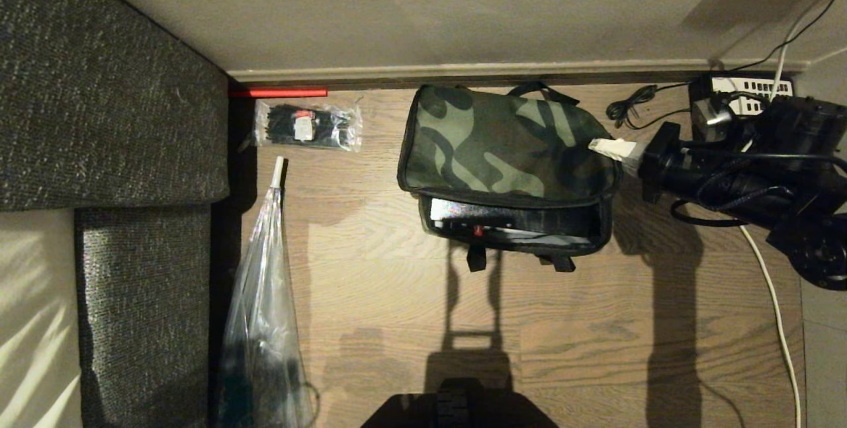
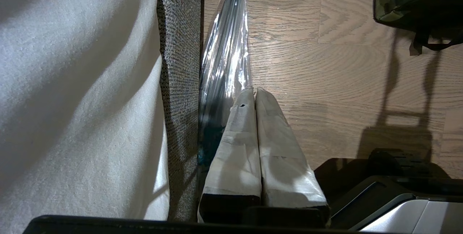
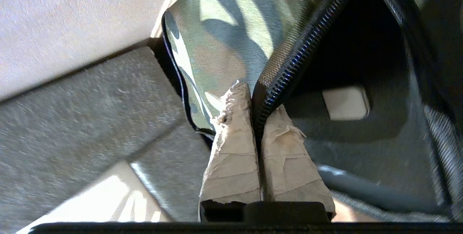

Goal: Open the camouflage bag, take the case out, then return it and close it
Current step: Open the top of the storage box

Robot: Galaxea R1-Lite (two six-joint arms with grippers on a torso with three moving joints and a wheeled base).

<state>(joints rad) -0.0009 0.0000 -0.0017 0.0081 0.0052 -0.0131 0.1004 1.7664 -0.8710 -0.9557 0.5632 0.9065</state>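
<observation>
Currently seeing the camouflage bag (image 1: 503, 143) lying on the wood floor (image 1: 595, 322) against the wall's baseboard, near-side flap unzipped and gaping. Seeing the case (image 1: 509, 219) sitting inside that opening, black, red latch button facing the robot.

Reaching in from the bag's right end with the right gripper (image 1: 605, 146): taped fingers (image 3: 231, 147) clamped tight on the bag's zipper edge (image 3: 289, 78), camo lid fabric on one side, dark interior on the other.

Parking the left gripper (image 2: 255, 91) low beside the sofa (image 2: 177, 64), fingers pressed together, gripping nothing, tips hanging over a folded clear umbrella leaning along the sofa.

Also noting a clear packet of black cable ties (image 1: 308, 126) left of the bag, well apart, and a white power strip (image 1: 741, 94) by the wall beyond the right arm.
</observation>
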